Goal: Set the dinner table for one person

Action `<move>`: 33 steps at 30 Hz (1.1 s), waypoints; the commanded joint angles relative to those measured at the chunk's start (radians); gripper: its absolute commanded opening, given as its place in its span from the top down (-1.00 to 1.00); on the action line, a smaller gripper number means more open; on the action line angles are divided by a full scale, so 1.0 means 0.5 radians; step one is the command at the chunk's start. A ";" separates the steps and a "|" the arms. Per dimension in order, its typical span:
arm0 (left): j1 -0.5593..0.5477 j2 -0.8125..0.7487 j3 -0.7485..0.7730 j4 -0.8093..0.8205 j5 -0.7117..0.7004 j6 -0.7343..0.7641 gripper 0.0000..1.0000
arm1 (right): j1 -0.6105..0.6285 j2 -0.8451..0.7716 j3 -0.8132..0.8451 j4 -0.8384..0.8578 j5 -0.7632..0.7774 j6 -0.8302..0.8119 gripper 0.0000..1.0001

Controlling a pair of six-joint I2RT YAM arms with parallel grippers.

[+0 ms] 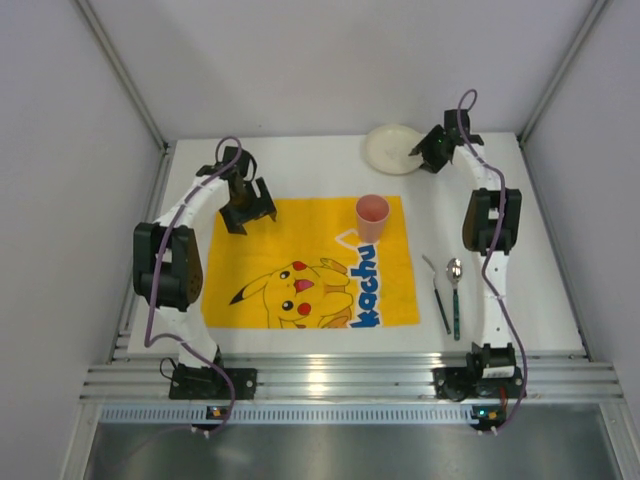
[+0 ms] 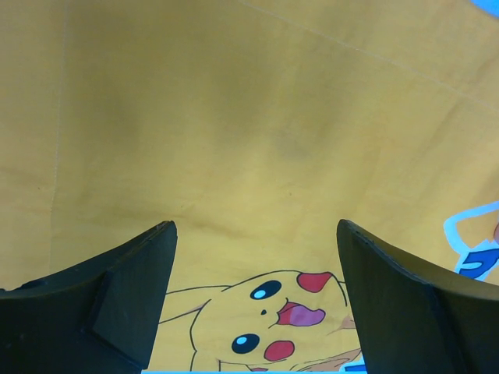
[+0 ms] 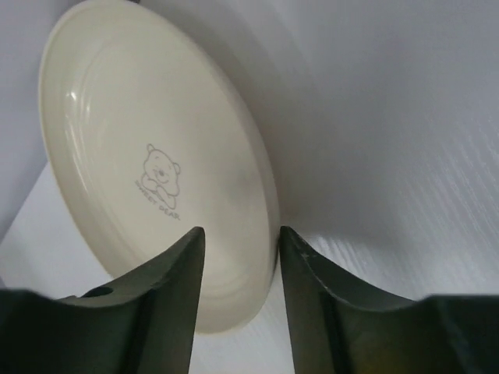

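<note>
The white dinner table carries a cream plate with a small bear print at the far right. My right gripper is at the plate's right rim. In the right wrist view its jaws stand partly open across the rim of the plate, one finger over the plate and one outside it. My left gripper hovers open and empty over the far left corner of the yellow Pikachu mat. The left wrist view shows that gripper with only the mat below it. A pink cup stands upright on the mat's far right corner.
A fork and a spoon lie side by side on the table to the right of the mat, next to the right arm. White walls enclose the table on three sides. A ribbed aluminium rail runs along the near edge.
</note>
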 commanded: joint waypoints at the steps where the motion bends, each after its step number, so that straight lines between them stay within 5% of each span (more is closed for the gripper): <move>1: -0.006 0.029 0.112 -0.079 -0.044 -0.038 -0.78 | 0.004 0.045 0.082 0.083 0.110 0.026 0.18; 2: -0.006 0.038 0.118 -0.082 -0.044 -0.041 -0.78 | 0.004 0.054 0.085 0.074 0.119 0.023 0.45; 6: -0.006 0.060 0.142 -0.089 -0.044 -0.044 -0.78 | 0.001 0.066 0.097 0.028 0.122 0.001 1.00; 14: -0.009 0.005 0.069 -0.052 -0.035 0.002 -0.78 | -0.011 -0.213 0.147 0.273 0.009 0.109 1.00; 20: -0.009 -0.158 -0.029 -0.012 -0.147 0.054 -0.78 | 0.016 -0.581 0.054 0.479 -0.359 0.241 1.00; 26: 0.037 -0.397 -0.026 -0.055 -0.381 0.091 -0.82 | 0.215 -1.016 -0.108 0.158 -0.437 -0.004 1.00; 33: 0.230 -0.575 -0.026 -0.159 -0.651 0.060 -0.83 | 0.760 -1.433 -0.292 -0.486 -0.195 -0.357 1.00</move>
